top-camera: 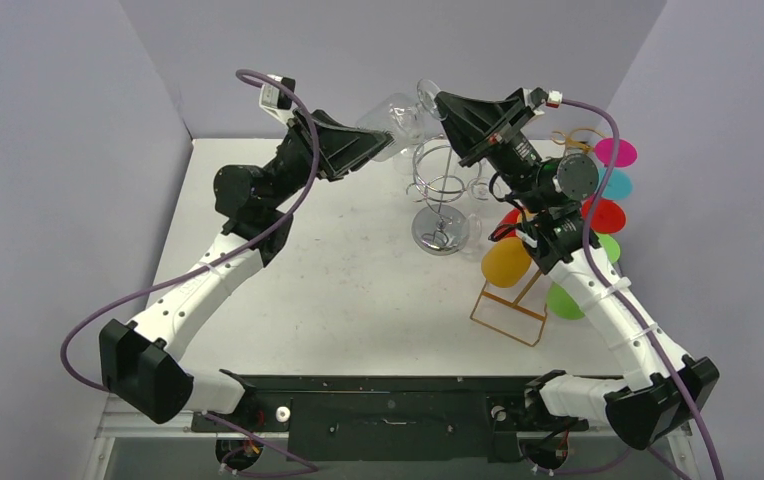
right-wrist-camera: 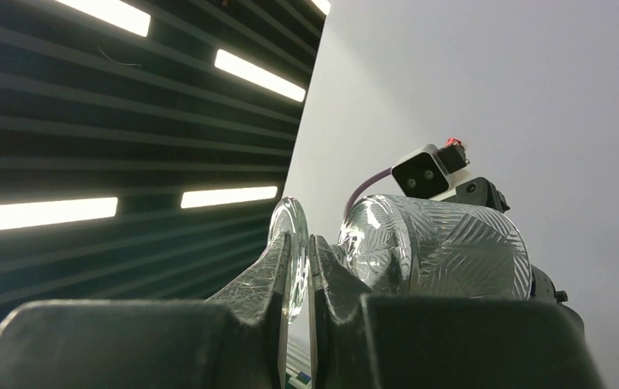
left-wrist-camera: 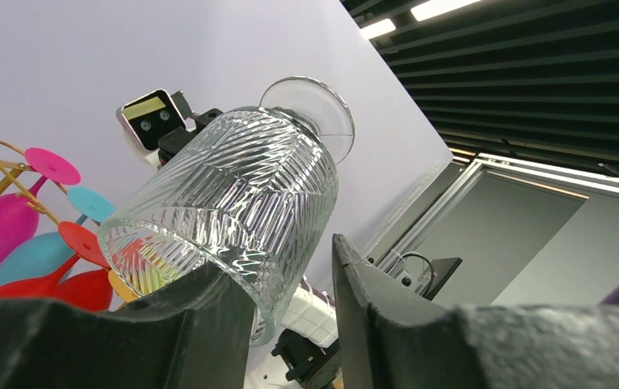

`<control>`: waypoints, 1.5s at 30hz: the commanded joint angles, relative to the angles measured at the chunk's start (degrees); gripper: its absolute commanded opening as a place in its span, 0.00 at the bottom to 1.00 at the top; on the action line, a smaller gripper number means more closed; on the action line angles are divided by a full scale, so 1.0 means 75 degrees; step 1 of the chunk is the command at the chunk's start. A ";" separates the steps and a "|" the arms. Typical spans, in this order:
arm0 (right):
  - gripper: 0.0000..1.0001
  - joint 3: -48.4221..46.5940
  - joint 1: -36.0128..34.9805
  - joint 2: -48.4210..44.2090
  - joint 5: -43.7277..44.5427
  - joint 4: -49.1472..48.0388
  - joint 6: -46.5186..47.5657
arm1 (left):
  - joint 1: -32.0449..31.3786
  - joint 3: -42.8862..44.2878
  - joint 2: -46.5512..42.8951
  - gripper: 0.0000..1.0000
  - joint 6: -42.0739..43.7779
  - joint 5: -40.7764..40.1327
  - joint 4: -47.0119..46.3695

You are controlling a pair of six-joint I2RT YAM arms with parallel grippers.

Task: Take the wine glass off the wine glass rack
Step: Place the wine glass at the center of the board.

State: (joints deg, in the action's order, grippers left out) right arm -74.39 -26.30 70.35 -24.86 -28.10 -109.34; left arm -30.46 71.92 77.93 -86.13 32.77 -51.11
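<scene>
The wine glass (top-camera: 395, 122) hangs above the rack (top-camera: 440, 195), lying almost sideways. Its foot is clenched in the right claw (top-camera: 438, 101) and its rim points toward the left claw (top-camera: 372, 141), which straddles the bowl, grip unclear.

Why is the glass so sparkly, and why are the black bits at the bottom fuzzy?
Left wrist view: ceiling lights glint off the ridges of the glass, and the left hand is too near the lens to be sharp. Right wrist view: light strips glare; the right hand blurs too.
</scene>
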 commanded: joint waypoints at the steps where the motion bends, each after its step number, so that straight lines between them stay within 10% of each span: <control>1: 0.00 0.0186 -0.0032 -0.0217 0.0128 -0.0160 0.0342 | -0.0240 0.0681 -0.0138 0.31 0.0209 -0.0144 -0.0480; 10: 0.02 0.0031 -0.0027 -0.0651 0.0214 0.1475 0.1822 | -0.0413 0.1038 -0.0565 0.00 0.1521 -0.0384 0.1497; 18: 0.57 -0.0767 0.0090 -0.0953 0.0611 0.4180 0.4074 | -0.0424 0.1256 -0.1563 0.00 0.3487 -0.1370 0.4652; 23: 0.71 -0.1107 0.0160 -0.1070 0.1219 0.5608 0.5322 | -0.0427 0.1706 -0.1916 0.00 0.4720 -0.2490 0.7255; 45: 0.79 -0.3755 0.0017 -0.0849 0.3241 0.9983 0.9256 | -0.0253 0.4455 0.1718 0.00 0.7502 -0.6601 1.2934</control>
State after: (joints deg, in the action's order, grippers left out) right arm -101.25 -25.58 63.26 -3.25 42.15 -44.62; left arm -33.36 98.52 85.93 -34.22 -12.03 44.27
